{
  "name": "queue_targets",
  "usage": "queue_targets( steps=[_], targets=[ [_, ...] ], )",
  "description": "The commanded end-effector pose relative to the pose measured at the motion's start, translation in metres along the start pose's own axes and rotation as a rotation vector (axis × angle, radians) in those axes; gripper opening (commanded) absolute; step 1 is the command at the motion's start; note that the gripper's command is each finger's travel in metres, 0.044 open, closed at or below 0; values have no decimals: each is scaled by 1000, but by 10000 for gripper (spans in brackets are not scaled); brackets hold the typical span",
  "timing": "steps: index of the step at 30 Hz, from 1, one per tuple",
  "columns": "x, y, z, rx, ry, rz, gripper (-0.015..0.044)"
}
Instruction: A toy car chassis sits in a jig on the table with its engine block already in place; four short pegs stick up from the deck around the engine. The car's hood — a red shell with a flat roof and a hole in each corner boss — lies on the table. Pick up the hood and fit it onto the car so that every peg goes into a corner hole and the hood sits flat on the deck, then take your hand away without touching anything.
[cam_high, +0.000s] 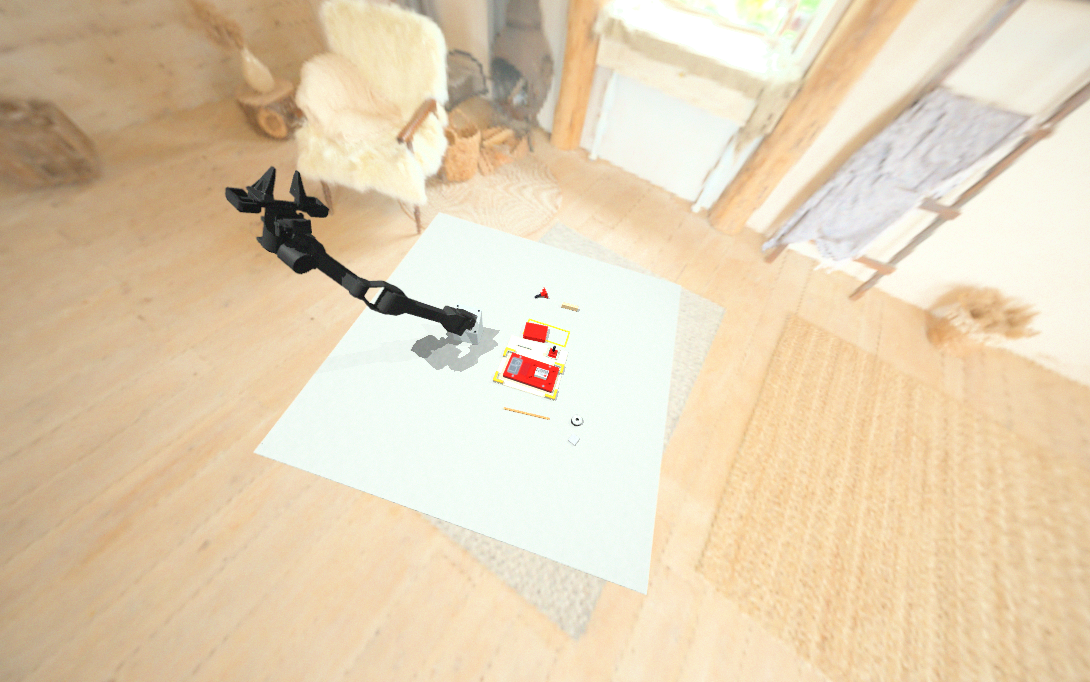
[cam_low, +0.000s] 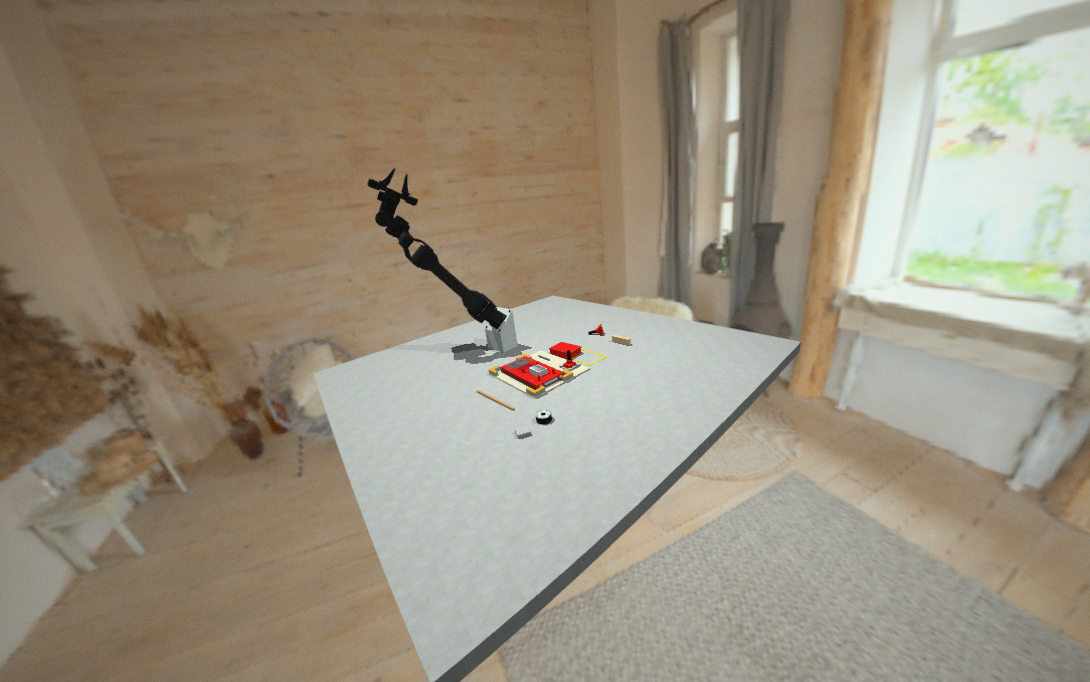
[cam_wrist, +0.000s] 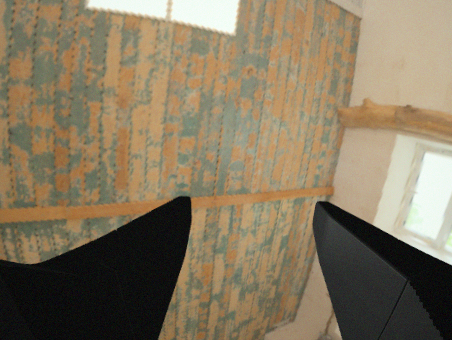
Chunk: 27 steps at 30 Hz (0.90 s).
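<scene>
Raised well above the tabletop (cam_high: 385, 450) (cam_low: 450, 482), the claw (cam_high: 284, 183) (cam_low: 399, 184) (cam_wrist: 253, 210) points up and away from the work, its two fingers apart with nothing between them. The arm (cam_high: 337, 273) (cam_low: 450, 281) leans back from a pale base, its shadow falling beside it.

Fitting the hood appears not to have begun. The hood (cam_high: 534, 332) (cam_low: 565, 349), a red flat-roofed shell, lies on the tabletop at one end of a yellow outline, just beside the jig (cam_high: 498, 377) (cam_low: 536, 392). The car chassis (cam_high: 553, 384) (cam_low: 514, 371) sits inside the jig's yellow corners, with the grey engine block (cam_high: 541, 373) (cam_low: 537, 369) on its deck. Grasping, carrying, lining up the corner holes, lowering and backing away all remain; the pegs are too small to judge here.

Pale and smooth, the tabletop also bears a thin wooden stick (cam_high: 526, 413) (cam_low: 495, 399), a black-and-white wheel (cam_high: 577, 419) (cam_low: 543, 416) and a small tan block (cam_high: 569, 307) (cam_low: 621, 340). Around it is a bright room with plank walls, a wooden floor, a fleece-covered armchair (cam_high: 385, 88) and woven rugs.
</scene>
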<state>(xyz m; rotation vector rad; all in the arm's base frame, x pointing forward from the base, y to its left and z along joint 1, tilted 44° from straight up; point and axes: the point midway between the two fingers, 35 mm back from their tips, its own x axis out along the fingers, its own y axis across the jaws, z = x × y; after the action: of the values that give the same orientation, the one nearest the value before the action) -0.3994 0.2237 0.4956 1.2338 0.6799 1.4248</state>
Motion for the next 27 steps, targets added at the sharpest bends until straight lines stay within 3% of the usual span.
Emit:
queue_targets(
  steps=[1,9,27],
  targets=[
    [1,0,0,0,-2,3,247],
    [52,-30,-10,-145,-56,38,440],
    [196,-186,-3,-674,-90,-138,440]
  ],
)
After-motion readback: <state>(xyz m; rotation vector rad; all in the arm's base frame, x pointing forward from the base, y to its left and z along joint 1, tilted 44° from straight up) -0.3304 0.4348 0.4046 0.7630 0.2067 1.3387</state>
